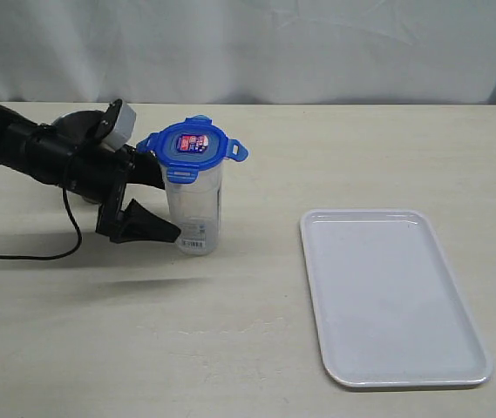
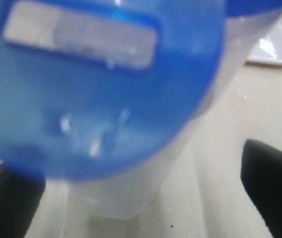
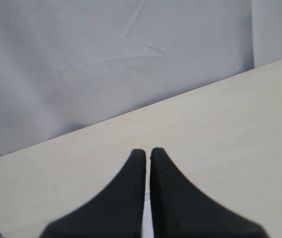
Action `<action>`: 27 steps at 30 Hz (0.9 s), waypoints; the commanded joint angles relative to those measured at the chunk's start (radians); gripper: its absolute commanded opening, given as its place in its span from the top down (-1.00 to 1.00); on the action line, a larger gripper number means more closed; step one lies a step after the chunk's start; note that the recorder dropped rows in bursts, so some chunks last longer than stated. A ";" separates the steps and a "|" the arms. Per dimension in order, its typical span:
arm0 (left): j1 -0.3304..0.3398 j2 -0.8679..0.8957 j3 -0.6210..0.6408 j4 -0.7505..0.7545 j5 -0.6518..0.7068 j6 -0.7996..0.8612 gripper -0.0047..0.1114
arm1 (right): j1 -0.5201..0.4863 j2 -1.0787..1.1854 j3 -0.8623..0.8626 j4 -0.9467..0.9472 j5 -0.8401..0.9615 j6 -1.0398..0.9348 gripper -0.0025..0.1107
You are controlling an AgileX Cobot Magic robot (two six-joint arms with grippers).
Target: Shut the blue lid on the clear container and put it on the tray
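Note:
The clear container [image 1: 193,209] stands upright on the table with the blue lid [image 1: 193,146] resting on its mouth, flap tabs sticking out. My left gripper [image 1: 166,207] reaches in from the left and is open, one finger on each side of the container's lower body. In the left wrist view the blurred blue lid [image 2: 96,84] fills the frame above the container [image 2: 126,193]. The black fingers [image 2: 272,183] stand wide, and the one on that side is apart from the wall. The white tray [image 1: 396,296] lies to the right. My right gripper [image 3: 147,151] is shut and empty.
A black cable [image 1: 30,252] trails from the left arm over the table. A white cloth backdrop [image 1: 274,43] hangs behind the table's far edge. A corner of the tray [image 2: 272,49] shows in the left wrist view.

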 commanded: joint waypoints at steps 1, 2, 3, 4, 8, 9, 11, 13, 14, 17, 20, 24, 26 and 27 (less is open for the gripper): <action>-0.019 -0.001 -0.006 -0.026 0.020 0.030 -0.89 | -0.003 0.004 -0.004 -0.013 -0.002 -0.006 0.88; -0.024 -0.001 -0.006 -0.033 0.027 0.030 -0.89 | -0.003 0.004 -0.004 -0.013 -0.002 -0.006 0.88; -0.028 -0.001 -0.006 -0.041 0.027 0.030 -0.89 | -0.003 0.004 -0.004 -0.013 -0.002 -0.006 0.88; -0.033 -0.001 -0.006 -0.048 0.027 0.030 -0.89 | -0.003 0.004 -0.004 -0.013 -0.002 -0.006 0.88; -0.048 -0.001 -0.006 -0.048 0.019 0.030 -0.89 | -0.003 0.004 -0.004 -0.013 -0.002 -0.006 0.88; -0.050 -0.001 -0.006 -0.048 0.019 0.030 -0.89 | -0.003 0.004 -0.004 -0.013 -0.002 -0.006 0.88; -0.050 -0.001 -0.006 -0.063 0.017 0.030 -0.89 | -0.003 0.004 -0.004 -0.013 -0.002 -0.006 0.88; -0.050 0.003 -0.006 -0.091 0.015 0.030 -0.89 | -0.003 0.004 -0.004 -0.011 -0.002 -0.006 0.88; -0.050 0.008 -0.006 -0.102 0.015 0.030 -0.89 | -0.003 0.004 -0.004 -0.011 -0.002 -0.006 0.88; -0.050 0.028 -0.006 -0.144 0.023 0.030 -0.89 | -0.003 0.004 -0.004 -0.006 -0.002 -0.006 0.88; -0.050 0.060 -0.006 -0.183 0.032 0.030 -0.89 | -0.003 0.004 -0.004 -0.006 -0.002 -0.006 0.88; -0.050 0.092 -0.006 -0.234 0.042 0.030 -0.89 | -0.003 0.004 -0.004 -0.006 -0.002 -0.006 0.88; -0.050 0.093 -0.006 -0.246 0.042 0.030 -0.89 | -0.003 0.004 -0.004 -0.006 -0.002 -0.006 0.88; -0.050 0.093 -0.006 -0.257 0.054 0.030 -0.89 | -0.003 0.004 -0.004 -0.006 -0.002 -0.006 0.88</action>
